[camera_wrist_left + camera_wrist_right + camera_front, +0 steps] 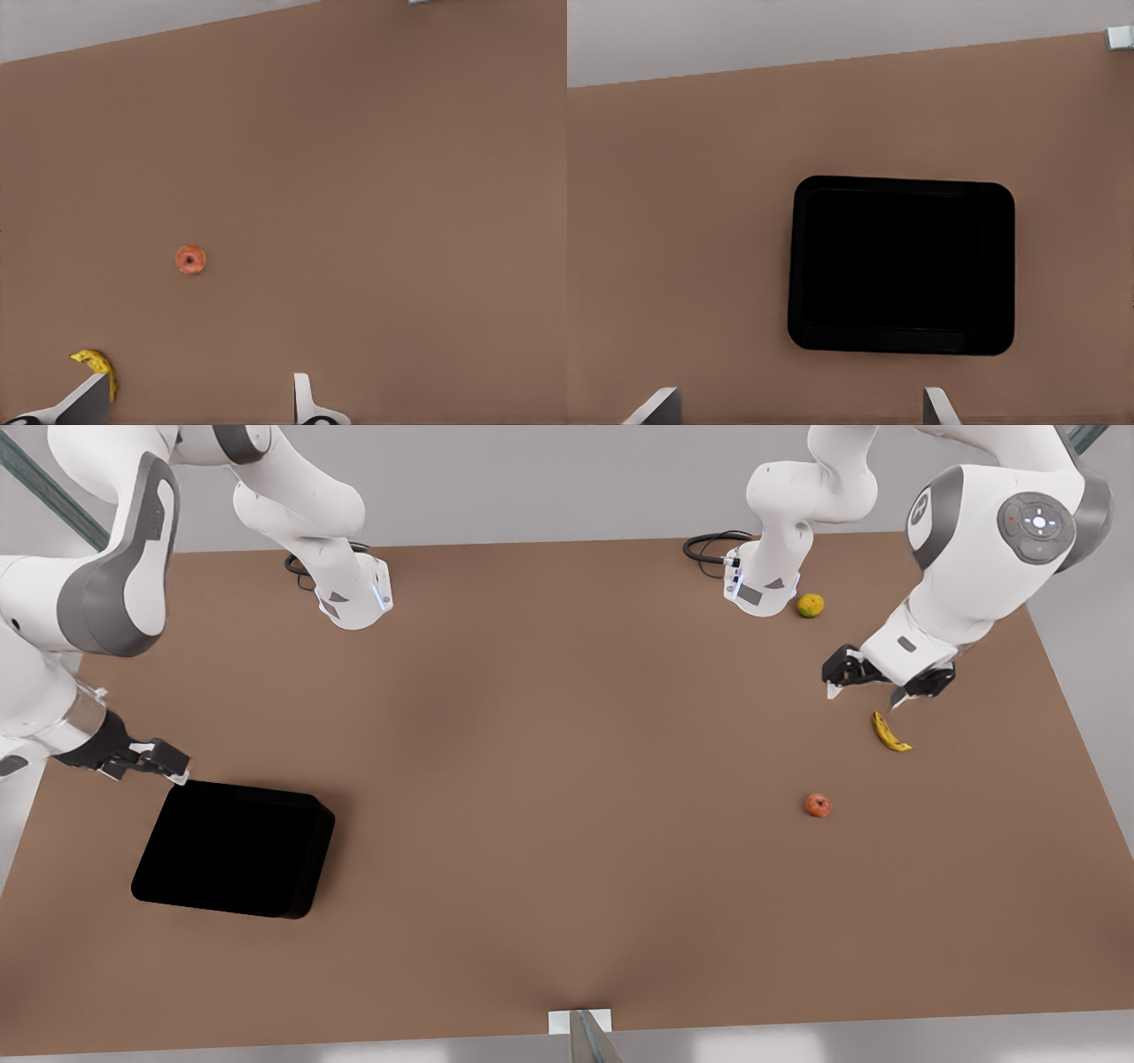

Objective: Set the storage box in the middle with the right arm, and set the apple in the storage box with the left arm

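The black storage box (235,850) lies flat on the table at the front view's left, and the right wrist view looks down on the box (902,266). My right gripper (149,773) hovers open just behind the box's far corner, its fingertips (660,403) apart with nothing between them. The small red-orange apple (818,805) sits alone on the table at the front view's right; the left wrist view also takes in the apple (190,259). My left gripper (866,695) hangs open above the table behind the apple, its fingers (301,394) empty.
A yellow banana (889,732) lies just under the left gripper, between it and the apple, and a yellow-green fruit (810,605) rests by that arm's base. The brown table (549,762) stretches wide between box and apple.
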You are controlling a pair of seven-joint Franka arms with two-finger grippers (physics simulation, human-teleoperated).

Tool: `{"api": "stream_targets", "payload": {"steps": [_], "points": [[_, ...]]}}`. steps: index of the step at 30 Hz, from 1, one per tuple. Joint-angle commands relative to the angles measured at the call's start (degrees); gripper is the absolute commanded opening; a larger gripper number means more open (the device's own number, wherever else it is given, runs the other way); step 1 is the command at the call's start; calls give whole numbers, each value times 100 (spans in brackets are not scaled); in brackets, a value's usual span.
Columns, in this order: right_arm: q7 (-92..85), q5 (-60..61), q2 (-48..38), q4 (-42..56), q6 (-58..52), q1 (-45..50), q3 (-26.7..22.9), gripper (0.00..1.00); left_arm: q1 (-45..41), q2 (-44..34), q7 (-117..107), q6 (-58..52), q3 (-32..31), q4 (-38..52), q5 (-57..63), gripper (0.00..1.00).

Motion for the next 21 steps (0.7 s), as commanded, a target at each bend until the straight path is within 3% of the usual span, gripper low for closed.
{"api": "stream_targets", "payload": {"steps": [1, 4, 8, 12, 17, 21], "points": [[-2, 2, -6, 0, -43, -71, 17, 100, 464, -1, -16, 7, 15, -2, 46, 100], [-2, 2, 38, -26, -237, -71, 8, 100, 508, 253, 28, 7, -3, -292, 11, 100], [-169, 2, 556, -53, 360, -458, -36, 100, 569, 1334, -52, 893, -47, -476, -59, 100], [-160, 11, 715, -342, 712, -616, -18, 100, 525, 1290, -920, 4426, -117, -2681, -68, 100], [-160, 20, 644, -1687, 2030, -704, 17, 100, 965, 1352, -1133, 4507, -117, -3113, -24, 100], [-775, 20, 741, -1766, 2066, -1135, 8, 100, 1009, 1774, -1177, 5851, -117, -3851, -24, 100]]}}
